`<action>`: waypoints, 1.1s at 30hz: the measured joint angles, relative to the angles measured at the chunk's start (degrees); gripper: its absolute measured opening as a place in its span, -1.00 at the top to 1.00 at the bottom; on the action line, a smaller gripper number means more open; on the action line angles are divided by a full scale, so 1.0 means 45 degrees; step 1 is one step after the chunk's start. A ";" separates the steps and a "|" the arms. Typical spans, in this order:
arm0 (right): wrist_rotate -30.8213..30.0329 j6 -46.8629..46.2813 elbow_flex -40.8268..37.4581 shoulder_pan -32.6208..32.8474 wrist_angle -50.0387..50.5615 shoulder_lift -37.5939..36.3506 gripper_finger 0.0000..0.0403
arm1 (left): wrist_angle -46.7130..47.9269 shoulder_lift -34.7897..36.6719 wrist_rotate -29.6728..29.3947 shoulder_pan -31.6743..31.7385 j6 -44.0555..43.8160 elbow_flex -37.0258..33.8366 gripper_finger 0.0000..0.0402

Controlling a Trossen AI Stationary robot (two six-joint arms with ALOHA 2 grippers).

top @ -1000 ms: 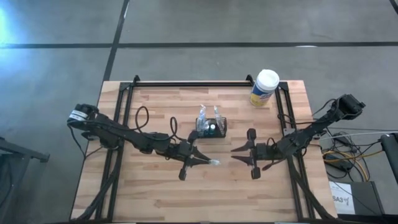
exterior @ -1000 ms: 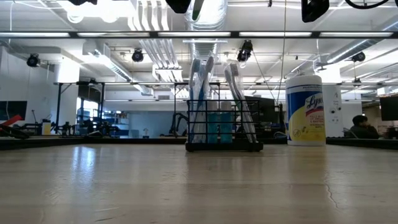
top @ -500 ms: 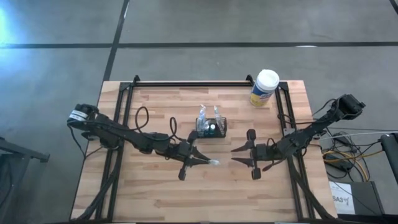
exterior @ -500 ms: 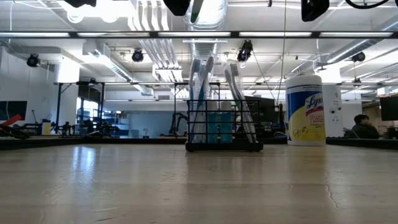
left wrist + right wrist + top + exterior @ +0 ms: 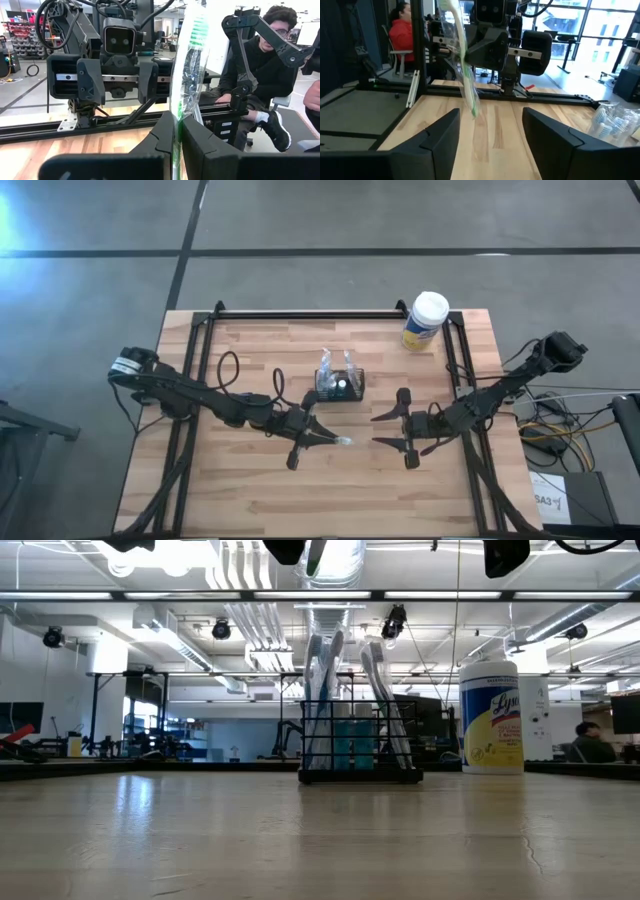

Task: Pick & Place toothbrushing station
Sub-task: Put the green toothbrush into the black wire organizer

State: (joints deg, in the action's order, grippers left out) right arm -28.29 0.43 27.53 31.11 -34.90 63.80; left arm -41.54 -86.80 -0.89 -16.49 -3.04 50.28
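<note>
Beyond the wooden tabletop (image 5: pixel 260 490) an open workshop with ceiling lights and benches was seen, and a seated person (image 5: pixel 260 70) was visible behind the rig. At the tabletop's middle the left end effector (image 5: pixel 322 440) was closed on a wrapped toothbrush (image 5: pixel 187 65), which was pinched near its lower end between the dark fingers (image 5: pixel 162 135) and stood up in clear crinkled film with green showing at the top. Facing it, just across a small gap, the right end effector (image 5: pixel 385 431) was held with its fingers spread wide and nothing between them. Just beyond both, toward the far edge, the toothbrushing station (image 5: pixel 340 384) was set upright on the wood, with several brushes already standing in it. Farther off, near the far right corner, a white-capped canister (image 5: pixel 425 321) was placed. The station was judged to be light and stiff but easily tipped, since its load stood tall; a hold across its mesh side walls, low and clear of the brush handles, was judged safest.
</note>
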 joint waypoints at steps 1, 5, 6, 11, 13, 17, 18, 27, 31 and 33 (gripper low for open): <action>0.0000 0.0000 0.0000 0.0000 0.0025 0.0002 -0.04 | 0.0000 0.0000 0.0000 0.0000 -0.0002 0.0000 0.91; 0.0000 -0.0001 0.0000 -0.0009 0.0006 0.0002 0.07 | 0.0000 0.0000 0.0000 0.0000 0.0003 0.0000 0.91; 0.0000 0.0027 0.0000 -0.0015 0.0006 0.0002 0.11 | 0.0000 0.0000 0.0000 0.0000 0.0003 0.0000 0.91; -0.0029 0.0383 0.0000 -0.0015 -0.0287 0.0002 0.37 | 0.0000 0.0000 0.0000 0.0000 0.0123 0.0000 0.91; -0.0029 0.0579 0.0000 -0.0015 -0.0442 0.0002 0.49 | 0.0000 0.0000 -0.0008 0.0000 0.0185 0.0000 0.91; -0.0024 0.0703 0.0000 -0.0012 -0.0939 0.0002 0.69 | -0.0053 0.0000 -0.0298 0.0000 0.0242 -0.0004 0.91; 0.0016 0.0719 0.0000 -0.0014 -0.1017 0.0008 0.71 | -0.0102 0.0000 -0.0395 0.0003 0.0254 -0.0005 0.91; 0.1263 0.0953 0.0000 -0.0025 -0.1394 0.0025 0.26 | -0.0515 -0.0290 -0.0748 0.0051 0.0649 0.0029 0.91; 0.1271 0.1275 0.0000 -0.0061 -0.2037 0.0027 0.00 | -0.1137 -0.0570 -0.0741 0.0058 0.0768 0.0029 0.91; 0.1307 0.1337 0.0000 -0.0110 -0.2242 0.0027 -0.10 | -0.1278 -0.0663 -0.0699 0.0059 0.0797 0.0035 0.91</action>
State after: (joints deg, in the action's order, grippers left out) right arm -22.41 6.44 27.53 30.62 -44.99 63.92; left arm -47.29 -89.79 -4.03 -16.23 0.55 50.44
